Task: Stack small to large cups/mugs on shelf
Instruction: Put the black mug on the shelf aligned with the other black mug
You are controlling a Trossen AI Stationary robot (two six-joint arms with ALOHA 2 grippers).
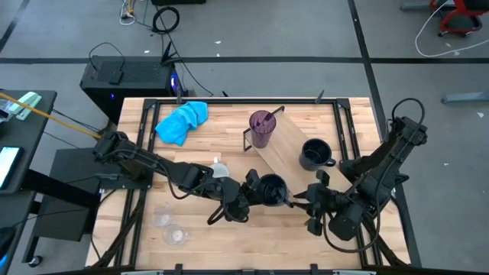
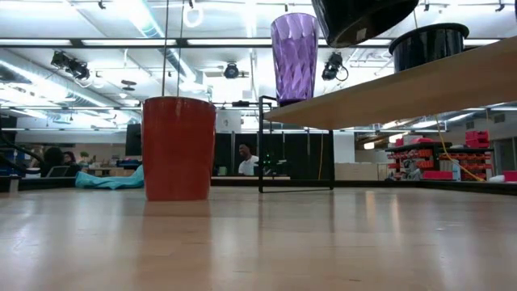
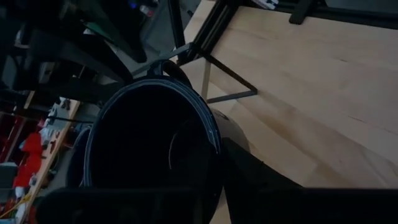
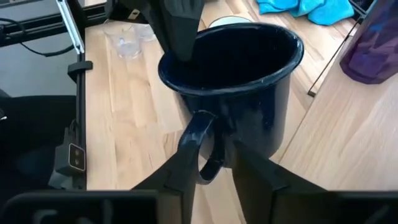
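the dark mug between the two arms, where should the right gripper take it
By its handle, from the side facing the right gripper. The dark mug stands upright with the handle loop pointing at that gripper, and the left gripper already holds the far rim.

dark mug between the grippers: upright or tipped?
Upright. The right wrist view shows the mug mouth up, empty, its handle between the right gripper fingers; the left gripper pinches its rim.

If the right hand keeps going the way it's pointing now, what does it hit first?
Almost certainly the dark mug directly ahead: the right hand has its fingers either side of the mug's handle. The left hand grips that mug's rim from the opposite side.
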